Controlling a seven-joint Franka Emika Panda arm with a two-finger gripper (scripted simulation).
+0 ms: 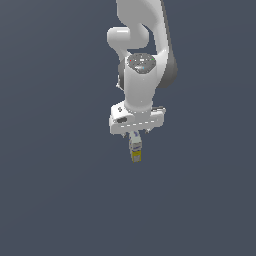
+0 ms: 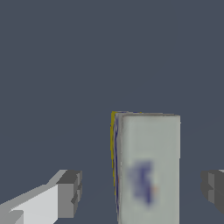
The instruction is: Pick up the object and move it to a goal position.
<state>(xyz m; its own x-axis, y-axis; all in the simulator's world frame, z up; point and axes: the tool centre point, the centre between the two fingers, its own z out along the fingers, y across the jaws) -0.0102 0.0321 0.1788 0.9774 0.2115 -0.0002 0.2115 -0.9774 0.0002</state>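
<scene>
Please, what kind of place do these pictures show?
Likely a bare simulated test scene: a plain grey surface, one white robot arm, and a small box between the open claw.

You see the object (image 2: 148, 170) in pale grey-white with a blurred bluish mark and a yellow edge. The pincer (image 2: 142, 192) shows white with dark grey fingertips (image 2: 70, 192), against a slate-blue background.

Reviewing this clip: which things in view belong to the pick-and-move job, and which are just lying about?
Belongs to the job:
- the box, grey-white top, yellow lower part
- the gripper, fingers apart on either side of the box, not touching it

Lying about:
- nothing else; only the plain dark surface shows
</scene>
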